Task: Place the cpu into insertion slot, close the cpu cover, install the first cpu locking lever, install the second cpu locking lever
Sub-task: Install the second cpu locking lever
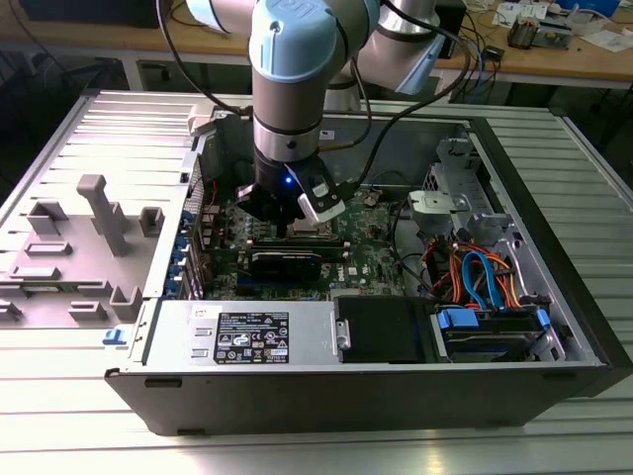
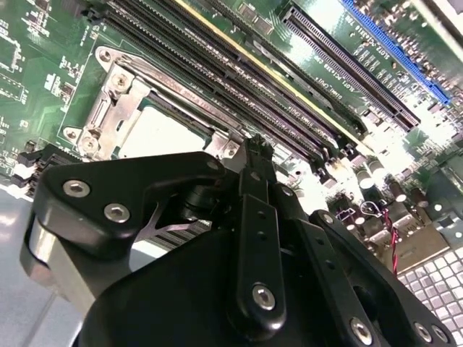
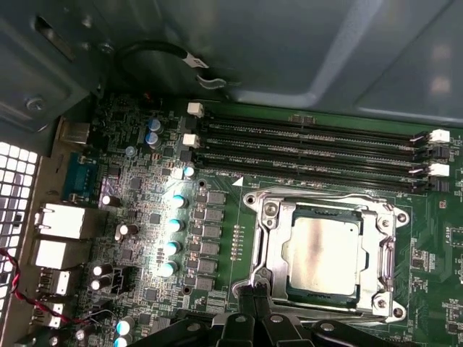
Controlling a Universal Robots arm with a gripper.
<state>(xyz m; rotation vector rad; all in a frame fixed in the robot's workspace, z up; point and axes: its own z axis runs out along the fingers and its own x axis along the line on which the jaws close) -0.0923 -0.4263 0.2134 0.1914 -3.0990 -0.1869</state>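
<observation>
An open computer case [image 1: 514, 327] lies on a ribbed metal tabletop [image 1: 99, 435], with a wooden workbench [image 1: 554, 54] cluttered behind it at 12 o'clock. The arm's gripper [image 1: 287, 220] reaches down onto the green motherboard [image 1: 371, 259]. In the first wrist view the cpu [image 3: 323, 249] sits in the insertion slot [image 3: 283, 285], with the cpu cover [image 3: 269, 235] lying closed around it as a silvery frame, and 4 memory slots [image 3: 311, 148] run at its 12 o'clock. The jaws look pressed together, their tips at the cover's edge at 6 o'clock. A grey plastic fixture [image 1: 94, 213] stands on the tabletop at 9 o'clock.
</observation>
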